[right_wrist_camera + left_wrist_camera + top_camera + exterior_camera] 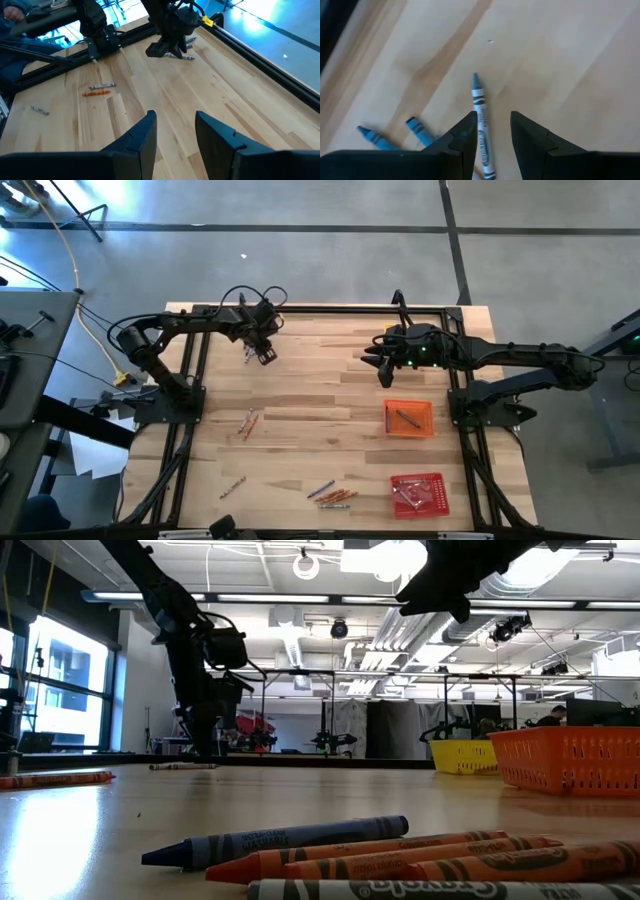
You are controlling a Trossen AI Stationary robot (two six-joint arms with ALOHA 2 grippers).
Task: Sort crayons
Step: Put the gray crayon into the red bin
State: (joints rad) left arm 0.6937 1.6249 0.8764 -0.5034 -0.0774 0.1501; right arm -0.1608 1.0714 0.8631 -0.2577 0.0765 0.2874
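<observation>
The left gripper (266, 356) hangs low over the far left part of the wooden table (300, 395), fingers spread with nothing between them touching. Directly under it lies a grey-blue crayon (481, 117), running lengthwise into the gap between the two fingers (464, 137); its near end is cut off by the picture edge. Two blue crayons (417, 131) lie just to one side of that claw, their lower ends hidden behind its dark body.

The right gripper (380, 360) hovers released above bare wood across from the left one, well clear of any crayon. Nearer the front edge from it sit an orange tray (409, 418) holding two crayons, and a red tray (419, 493) whose contents are too small to count. A yellow tray (465, 755) shows only from table height, half hidden by the orange one.

Loose crayons lie apart from both claws: a pair (248, 421), a single one (232, 488), and a blue and orange cluster (333, 495) by the front edge.

Beyond the table is a grey concrete floor and a workshop hall with ceiling lights and ducts
</observation>
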